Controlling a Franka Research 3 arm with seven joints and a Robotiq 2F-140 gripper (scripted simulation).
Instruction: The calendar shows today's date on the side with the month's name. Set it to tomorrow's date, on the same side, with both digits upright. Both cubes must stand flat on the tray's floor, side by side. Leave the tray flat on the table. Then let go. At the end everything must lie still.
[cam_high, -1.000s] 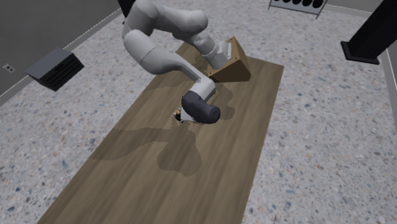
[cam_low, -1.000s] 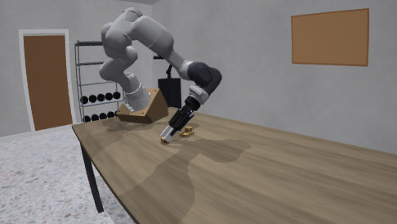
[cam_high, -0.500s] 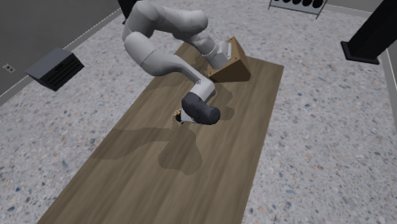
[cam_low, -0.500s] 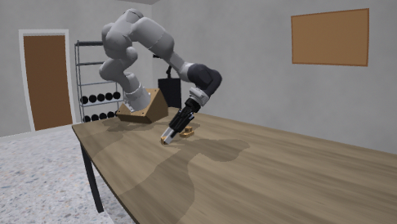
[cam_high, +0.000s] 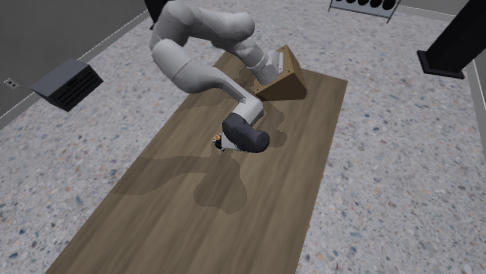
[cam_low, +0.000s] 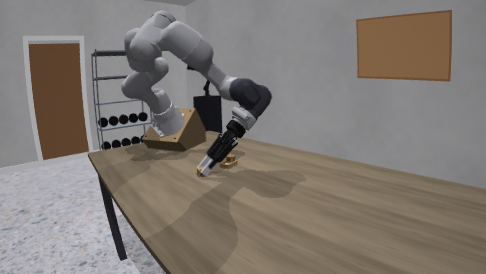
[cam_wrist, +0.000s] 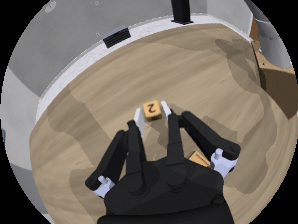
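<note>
A small orange-yellow cube (cam_high: 216, 137) (cam_low: 199, 172) (cam_wrist: 152, 110) rests on the table outside the tray, with a dark digit like a 2 on the face toward the wrist camera. My gripper (cam_low: 204, 170) (cam_wrist: 152, 111) is tilted and low, its fingers partly open on both sides of this cube, with narrow gaps in the wrist view. The wooden tray (cam_low: 228, 165) stands flat behind the gripper in the exterior view, with another cube (cam_low: 231, 157) on it. The arm hides the tray in the top view. The tray's date and month name cannot be read.
The wooden table (cam_high: 260, 200) (cam_low: 325, 215) (cam_wrist: 100, 115) bears everything. The arm's wedge-shaped wooden base (cam_high: 287, 85) (cam_low: 192, 132) (cam_wrist: 280, 87) stands at its far end. The tray area lies close beside the gripper, partly behind its linkage in the wrist view.
</note>
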